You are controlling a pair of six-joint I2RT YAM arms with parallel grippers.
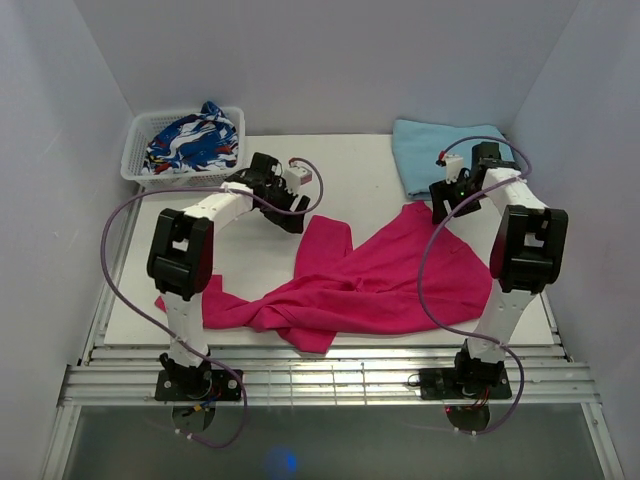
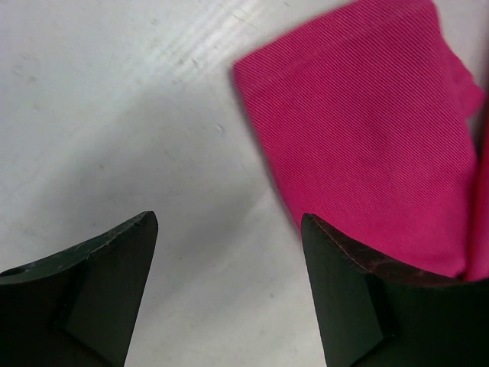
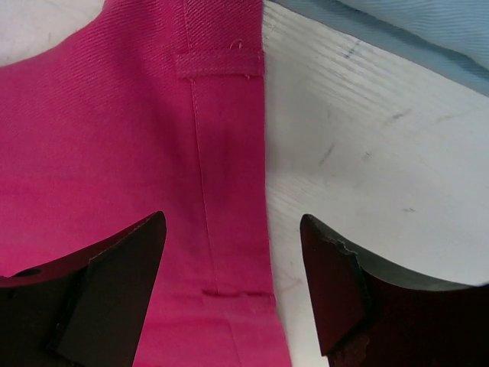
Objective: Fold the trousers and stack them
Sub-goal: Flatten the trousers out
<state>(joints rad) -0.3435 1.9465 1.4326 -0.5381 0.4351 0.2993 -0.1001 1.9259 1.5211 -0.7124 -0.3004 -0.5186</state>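
Spreading the trousers [image 1: 380, 285] flat ahead of a first fold, as far as can be judged.

On the white tabletop [image 1: 350, 170] the step is best done, it is judged, if the rumpled middle is smoothed first, the two legs are laid one on the other, and the cloth is pinched at its edges, not in bunches. The trousers are laid across the middle and near side, their long axis run diagonally: the waistband [image 3: 221, 153] is pointed far right, near the light blue cloth [image 1: 440, 150], and the legs are trailed near left, one leg end [image 2: 359, 130] turned toward the far side. The left hand [image 1: 290, 212] is seen spread and empty just beside that leg end; the right hand [image 1: 443, 208] is spread and empty over the waistband edge.
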